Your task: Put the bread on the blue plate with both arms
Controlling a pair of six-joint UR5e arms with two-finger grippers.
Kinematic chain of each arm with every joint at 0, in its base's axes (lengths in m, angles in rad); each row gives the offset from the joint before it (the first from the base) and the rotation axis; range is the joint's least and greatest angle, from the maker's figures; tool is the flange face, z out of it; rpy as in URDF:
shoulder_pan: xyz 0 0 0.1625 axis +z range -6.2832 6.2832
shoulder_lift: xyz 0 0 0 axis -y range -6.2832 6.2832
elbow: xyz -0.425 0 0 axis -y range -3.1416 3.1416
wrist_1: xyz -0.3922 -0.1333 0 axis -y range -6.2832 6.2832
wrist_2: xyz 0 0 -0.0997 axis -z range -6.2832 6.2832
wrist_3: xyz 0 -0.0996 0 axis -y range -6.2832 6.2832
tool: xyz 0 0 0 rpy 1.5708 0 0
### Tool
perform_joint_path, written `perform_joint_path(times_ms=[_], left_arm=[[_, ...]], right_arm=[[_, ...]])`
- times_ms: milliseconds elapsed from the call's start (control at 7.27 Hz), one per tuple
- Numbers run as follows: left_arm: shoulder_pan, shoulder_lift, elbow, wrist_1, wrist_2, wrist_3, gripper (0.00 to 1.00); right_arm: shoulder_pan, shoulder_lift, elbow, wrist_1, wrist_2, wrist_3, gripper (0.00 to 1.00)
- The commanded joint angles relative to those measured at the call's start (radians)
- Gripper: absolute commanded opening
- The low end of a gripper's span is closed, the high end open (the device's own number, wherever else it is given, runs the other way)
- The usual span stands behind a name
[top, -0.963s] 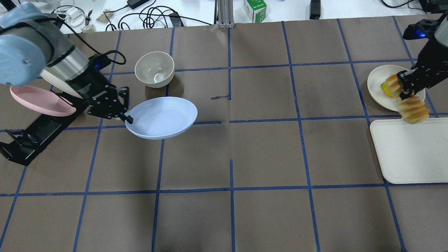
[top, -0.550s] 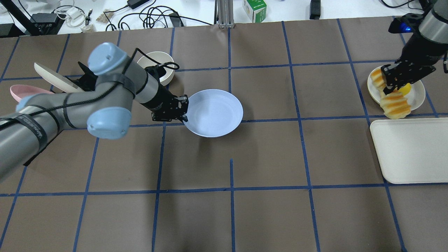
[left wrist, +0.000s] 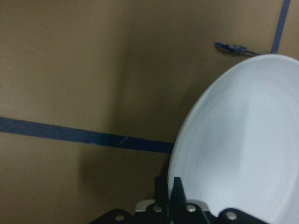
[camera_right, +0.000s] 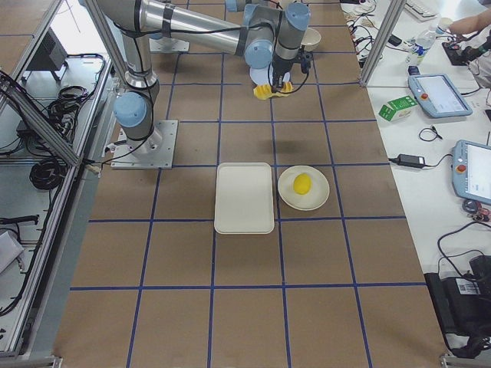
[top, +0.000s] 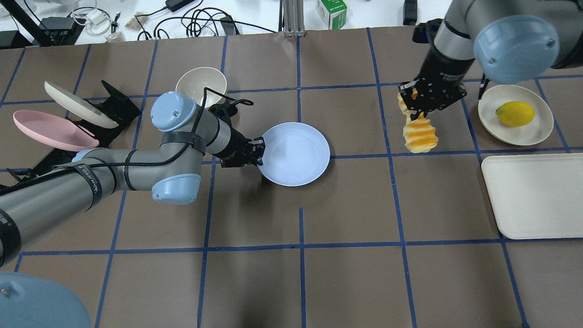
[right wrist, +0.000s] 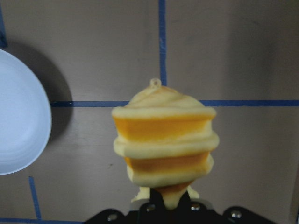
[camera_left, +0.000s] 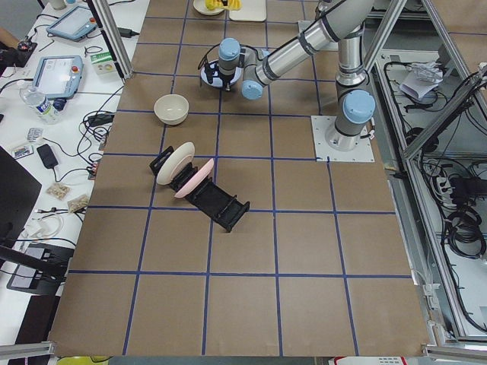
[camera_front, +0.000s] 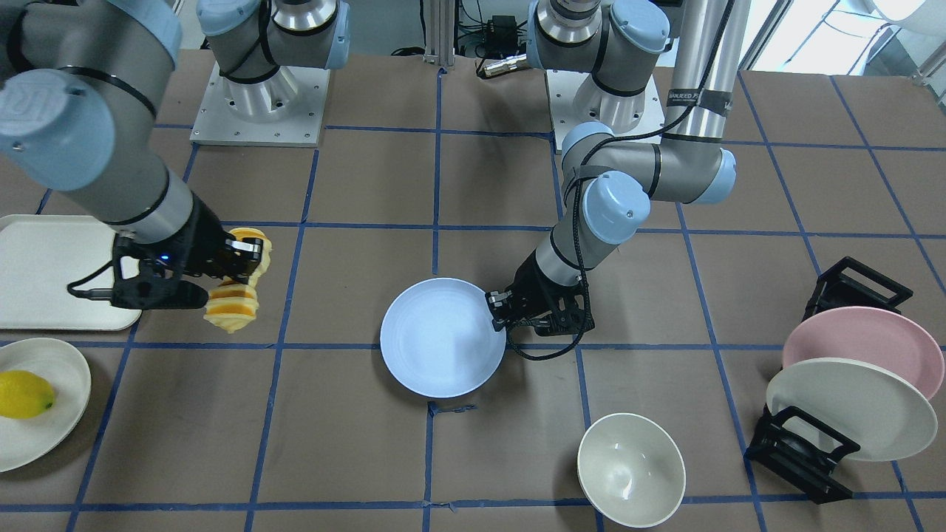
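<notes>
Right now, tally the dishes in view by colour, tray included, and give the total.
Blue: 1, the pale blue round plate.
Pink: 1, the pink round plate.
Cream-white: 4, the racked round plate, the lemon-bearing round plate, the deep bowl, the rectangular tray.
Total: 6.

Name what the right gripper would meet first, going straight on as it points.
Probably the table, touched by the held bread: the right gripper points down, with the blue plate off to one side.
</notes>
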Motion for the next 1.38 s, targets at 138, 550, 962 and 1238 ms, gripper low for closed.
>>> perform_joint_path(times_ms=[138, 550, 962, 1238], left_arm=[[0.002, 0.003, 0.017, 0.014, 0.007, -0.002, 0.91], [0.016, 0.040, 0.139, -0.112, 0.210, 0.077, 1.00], [0.013, 0.107, 0.449, -0.671, 0.361, 0.199, 1.00], [0.011, 0.179, 0.554, -0.873, 0.361, 0.201, 1.00]], right_arm=[[0.155, 0.054, -0.008, -0.069, 0.006, 0.094, 0.00], [0.234, 0.117, -0.010, -0.153, 0.029, 0.212, 0.00], [0.316, 0.186, -0.008, -0.247, 0.054, 0.356, 0.00], [0.369, 0.254, -0.008, -0.331, 0.056, 0.413, 0.00]])
